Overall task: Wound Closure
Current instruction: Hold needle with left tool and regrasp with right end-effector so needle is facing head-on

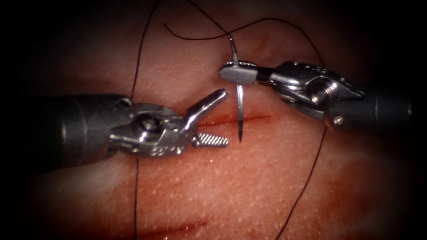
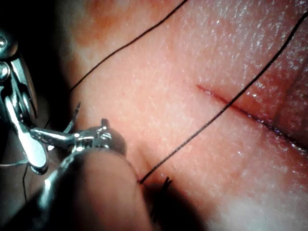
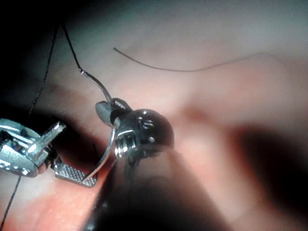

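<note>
Step in hand: you have the needle [image 1: 239,100] held free above the tissue [image 1: 249,186]; it is not in the tissue. My reading is that you are between bites, with the needle presented near the cut [image 1: 240,120].

Right tool: your right tool [image 1: 238,73] comes in from 3 o'clock, its jaws pressed together across the needle, roughly a third of the way down from the thread end. The grip crosses the shaft nearly square.

Needle: it hangs almost upright in the endoscope view, swaged end toward 12 o'clock, point toward 6 o'clock. The point lies past the cut line, on its 6 o'clock side; whether it hovers or just touches the surface I cannot tell from here.

Left tool: your left tool [image 1: 212,119] enters from 9 o'clock with its jaws spread wide, holding nothing. The needle's lower half stands just beside the open tips, at their 3 o'clock, apart from them.

Thread: the thread [image 1: 311,175] leaves the needle's top end toward 11 o'clock and out of view; the strand with the loose tail crosses there, arcs over toward 1 o'clock and trails down the right side of the cut to 6 o'clock. Another strand [image 1: 136,186] runs from 12 to 6 o'clock on the left, behind your left tool.

Next move calls for: as a judgement, a steady right-hand grip and, if your left tool takes the needle, closing on the shaft above the point.
</note>
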Controlling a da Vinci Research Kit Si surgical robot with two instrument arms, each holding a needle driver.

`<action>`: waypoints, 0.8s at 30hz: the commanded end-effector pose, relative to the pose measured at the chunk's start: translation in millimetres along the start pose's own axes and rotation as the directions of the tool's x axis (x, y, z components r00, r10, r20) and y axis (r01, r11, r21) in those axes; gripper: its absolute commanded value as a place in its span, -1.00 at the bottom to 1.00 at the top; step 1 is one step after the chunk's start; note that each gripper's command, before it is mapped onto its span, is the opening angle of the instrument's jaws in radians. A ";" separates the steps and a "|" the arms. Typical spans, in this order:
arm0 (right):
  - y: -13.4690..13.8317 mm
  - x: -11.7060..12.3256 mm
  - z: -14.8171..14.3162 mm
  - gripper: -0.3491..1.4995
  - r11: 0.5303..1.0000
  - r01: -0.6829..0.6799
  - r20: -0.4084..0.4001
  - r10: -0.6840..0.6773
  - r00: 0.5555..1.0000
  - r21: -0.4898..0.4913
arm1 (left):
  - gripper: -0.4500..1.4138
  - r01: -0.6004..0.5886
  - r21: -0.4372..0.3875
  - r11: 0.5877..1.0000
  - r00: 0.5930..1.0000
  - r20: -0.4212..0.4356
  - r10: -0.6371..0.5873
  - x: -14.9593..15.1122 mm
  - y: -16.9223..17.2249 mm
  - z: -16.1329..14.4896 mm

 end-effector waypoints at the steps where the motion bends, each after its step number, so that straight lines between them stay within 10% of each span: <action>1: 0.1 0.2 0.8 -1.00 1.000 -0.006 0.001 0.006 1.000 0.003 | 0.37 0.016 0.005 1.000 1.000 -0.012 -0.016 -0.6 0.1 0.8; 16: -0.2 -0.4 0.4 -1.00 0.994 -0.094 -0.021 0.095 0.995 0.050 | 0.08 0.233 0.007 0.972 0.957 -0.179 -0.228 -3.3 0.0 2.7; 24: -0.2 -0.5 0.4 -1.00 0.994 -0.099 -0.024 0.100 0.995 0.051 | -0.86 0.247 0.024 0.969 0.959 -0.149 -0.241 -2.8 0.3 3.3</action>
